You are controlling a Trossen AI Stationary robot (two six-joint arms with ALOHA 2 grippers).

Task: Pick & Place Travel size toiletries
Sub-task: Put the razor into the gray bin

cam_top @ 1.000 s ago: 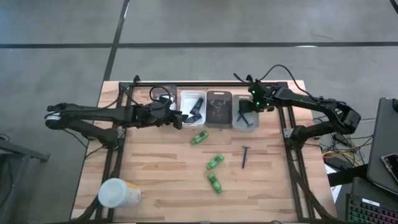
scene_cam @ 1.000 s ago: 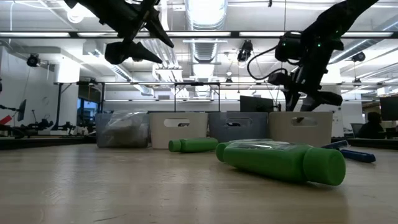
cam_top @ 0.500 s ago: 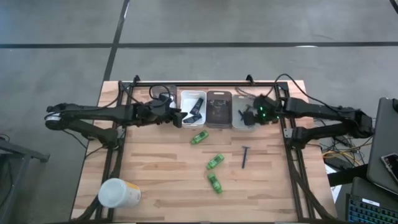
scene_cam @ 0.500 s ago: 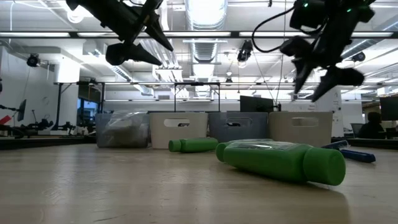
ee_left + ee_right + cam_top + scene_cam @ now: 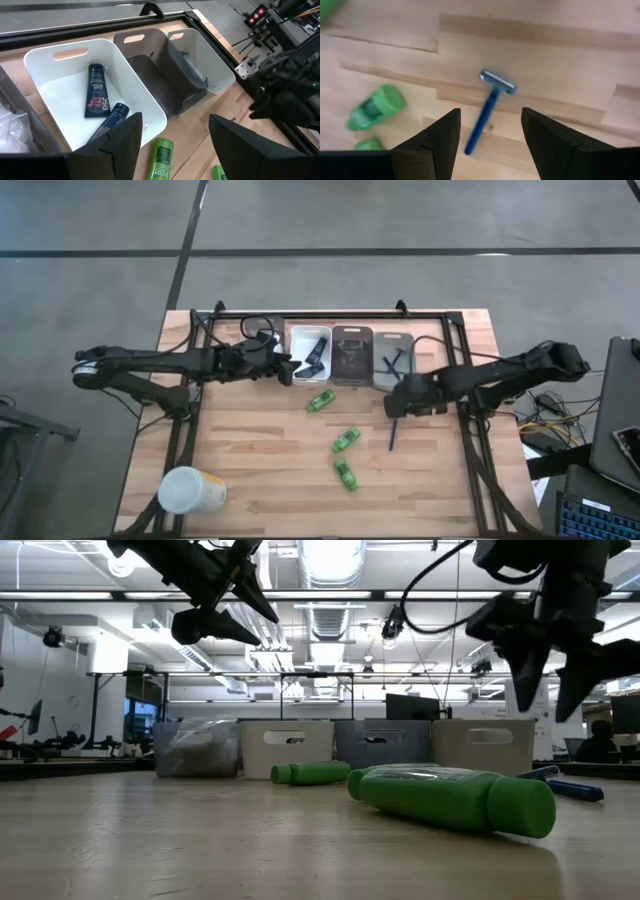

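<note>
1. Razor [image 5: 491, 106]: loose on desk [image 5: 250, 460], between the spread fingers of the right tool [image 5: 397, 406] above it; not yet gripped.
2. Green bottles [image 5: 346, 441]: three loose mid-desk.
3. Bins [image 5: 352, 356]: tubes [image 5: 96, 97] and razors already sorted.
4. Left tool [image 5: 291, 369]: wide, empty, over the white bin.
5. Only the left wrist view reads the tube labels; the low view hides the bin contents.
</note>
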